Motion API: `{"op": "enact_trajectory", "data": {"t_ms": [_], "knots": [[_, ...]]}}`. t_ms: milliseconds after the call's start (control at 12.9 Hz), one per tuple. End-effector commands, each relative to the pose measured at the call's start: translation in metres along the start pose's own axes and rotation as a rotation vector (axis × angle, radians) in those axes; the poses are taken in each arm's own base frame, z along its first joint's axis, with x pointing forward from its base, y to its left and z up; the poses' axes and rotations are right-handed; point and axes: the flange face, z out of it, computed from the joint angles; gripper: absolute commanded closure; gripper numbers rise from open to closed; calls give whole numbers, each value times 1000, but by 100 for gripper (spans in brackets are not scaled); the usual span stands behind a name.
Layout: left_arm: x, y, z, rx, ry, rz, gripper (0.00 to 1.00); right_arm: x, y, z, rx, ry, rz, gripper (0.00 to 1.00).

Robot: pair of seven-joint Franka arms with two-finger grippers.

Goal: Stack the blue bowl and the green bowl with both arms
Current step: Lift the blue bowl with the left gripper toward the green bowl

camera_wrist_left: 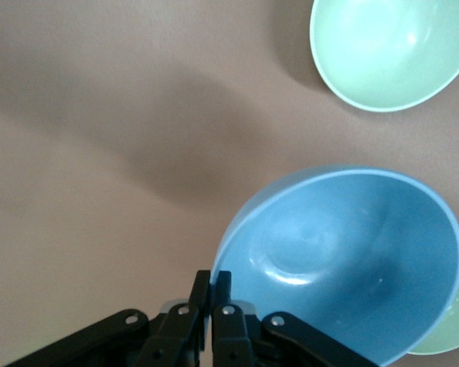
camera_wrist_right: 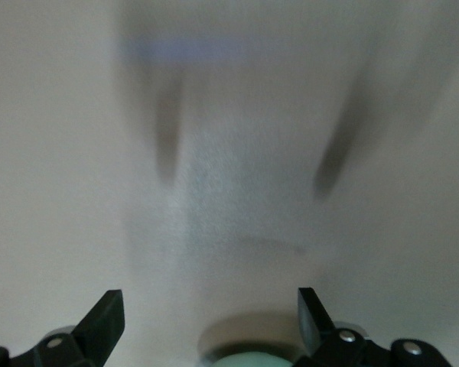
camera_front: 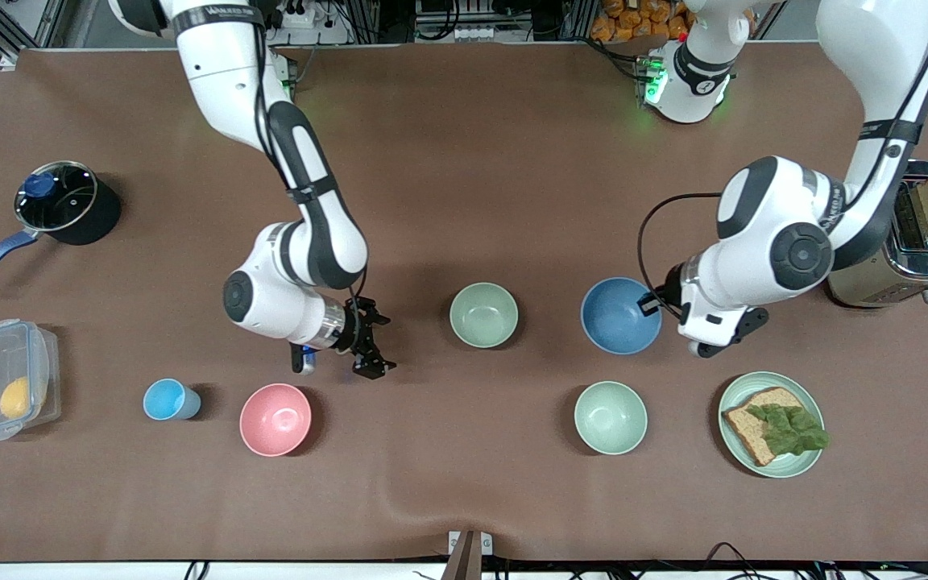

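The blue bowl (camera_front: 621, 316) is beside the green bowl (camera_front: 484, 314), toward the left arm's end of the table. My left gripper (camera_front: 653, 304) is shut on the blue bowl's rim. In the left wrist view the fingers (camera_wrist_left: 214, 290) pinch that rim, and the blue bowl (camera_wrist_left: 344, 267) looks tilted. It covers part of the green bowl (camera_wrist_left: 451, 325). My right gripper (camera_front: 383, 345) hangs open over bare table, beside the green bowl toward the right arm's end. Nothing is between its fingers (camera_wrist_right: 208, 294); a pale green bowl edge (camera_wrist_right: 249, 355) shows below them.
A mint bowl (camera_front: 611, 417), a pink bowl (camera_front: 275, 419) and a light-blue cup (camera_front: 170, 399) stand nearer the front camera. A plate (camera_front: 734, 399) carries bread and lettuce. A toaster (camera_front: 927, 242) stands at the left arm's end. A pot (camera_front: 65, 201) and a lidded box (camera_front: 5, 391) stand at the right arm's end.
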Motion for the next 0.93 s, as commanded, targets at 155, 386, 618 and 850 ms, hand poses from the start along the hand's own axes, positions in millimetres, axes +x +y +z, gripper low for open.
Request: {"op": "enact_trajectory", "data": {"t_ms": [155,386,618,850], "knots": [[-30,50,9,-13,-17,-97,100,-33,1,26,8,30,-4,0],[-51,80,23,-12,-34,-134,100,-65,6,50,-3,3,-49,0],[-75,117,37,-49,-38,-182,100,-69,11,60,-16,5,-74,0],[-91,138,49,-90,-26,-174,100,-72,11,69,-10,13,-82,0]]}}
